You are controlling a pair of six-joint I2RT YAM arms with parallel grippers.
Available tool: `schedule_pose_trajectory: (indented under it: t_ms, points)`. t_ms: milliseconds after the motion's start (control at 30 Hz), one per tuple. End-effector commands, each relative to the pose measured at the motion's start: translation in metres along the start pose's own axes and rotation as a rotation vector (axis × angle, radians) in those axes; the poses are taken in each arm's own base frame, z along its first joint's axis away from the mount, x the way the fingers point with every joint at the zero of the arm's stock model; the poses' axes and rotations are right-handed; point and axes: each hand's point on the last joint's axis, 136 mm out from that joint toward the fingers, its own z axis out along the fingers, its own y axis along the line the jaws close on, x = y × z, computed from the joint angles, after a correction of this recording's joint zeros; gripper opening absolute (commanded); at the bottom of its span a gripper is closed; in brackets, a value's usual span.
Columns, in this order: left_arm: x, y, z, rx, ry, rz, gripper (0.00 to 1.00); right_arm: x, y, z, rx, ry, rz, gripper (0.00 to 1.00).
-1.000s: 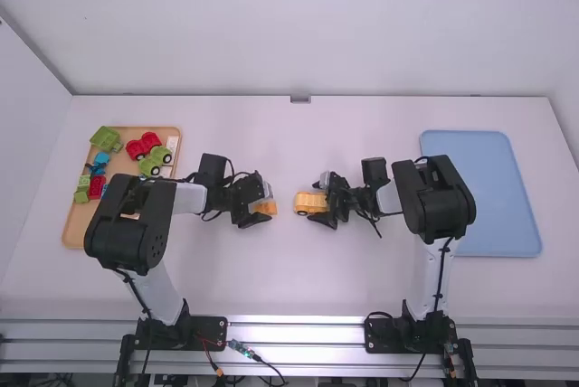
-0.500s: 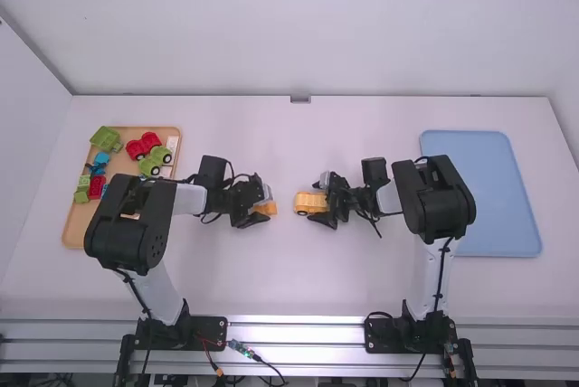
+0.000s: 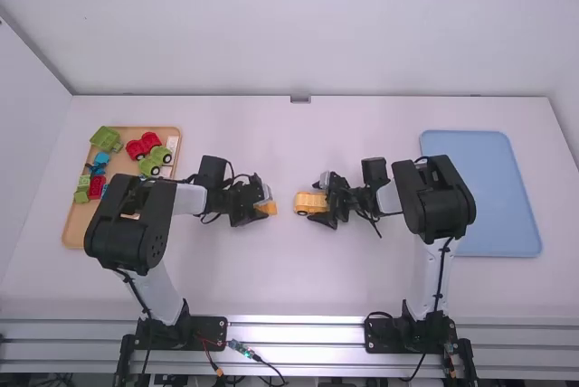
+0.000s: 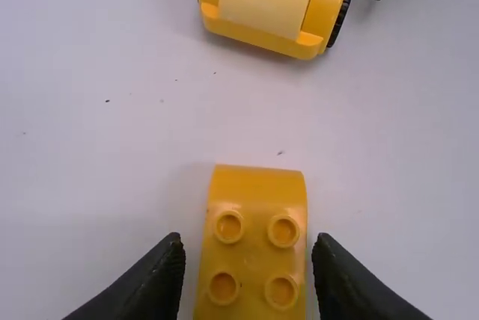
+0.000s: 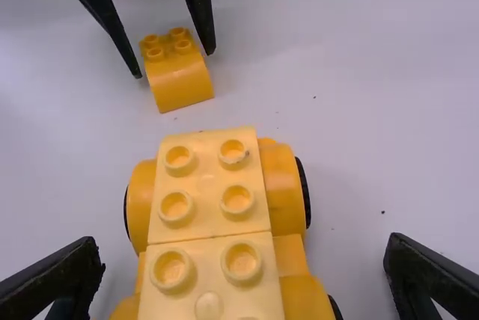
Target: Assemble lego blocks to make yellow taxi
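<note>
The left gripper [image 3: 263, 208] is standing slightly wider than the yellow four-stud curved block [image 4: 254, 260], its fingers flanking the block on the white table [image 3: 289, 278] with slim gaps. The right gripper [image 3: 317, 201] is spreading wide around the yellow wheeled taxi body [image 5: 213, 185], which is sitting on the table near the block.
</note>
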Motion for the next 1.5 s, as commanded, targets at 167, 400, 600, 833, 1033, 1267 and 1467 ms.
schedule_pose_trajectory:
  t_ms: [167, 400, 600, 833, 1033, 1267, 1467]
  points:
    - [0.004, -0.006, 0.002, 0.021, 0.0, -0.022, 0.32, 0.003, 0.003, 0.001, -0.012, -0.003, 0.017, 0.99]
    - [-0.005, 0.001, -0.002, 0.006, -0.01, -0.06, 0.02, 0.003, 0.003, 0.001, -0.013, -0.005, 0.016, 0.98]
    - [-0.019, 0.022, -0.006, -0.076, 0.074, -0.132, 0.02, 0.003, 0.003, 0.001, -0.012, -0.006, 0.014, 0.88]
    - [-0.051, 0.016, -0.005, -0.085, 0.047, -0.03, 0.02, 0.003, 0.003, 0.001, -0.014, -0.005, 0.008, 0.82]
    - [-0.071, 0.017, -0.01, -0.094, 0.012, -0.009, 0.02, 0.012, 0.01, 0.0, -0.017, 0.02, -0.031, 0.82]
    - [-0.095, 0.002, -0.012, 0.002, -0.113, 0.062, 0.02, 0.02, 0.009, 0.0, 0.007, 0.055, -0.028, 0.81]
    - [-0.105, -0.007, -0.013, 0.05, -0.173, 0.09, 0.02, 0.019, 0.011, 0.0, -0.004, 0.046, -0.066, 0.64]
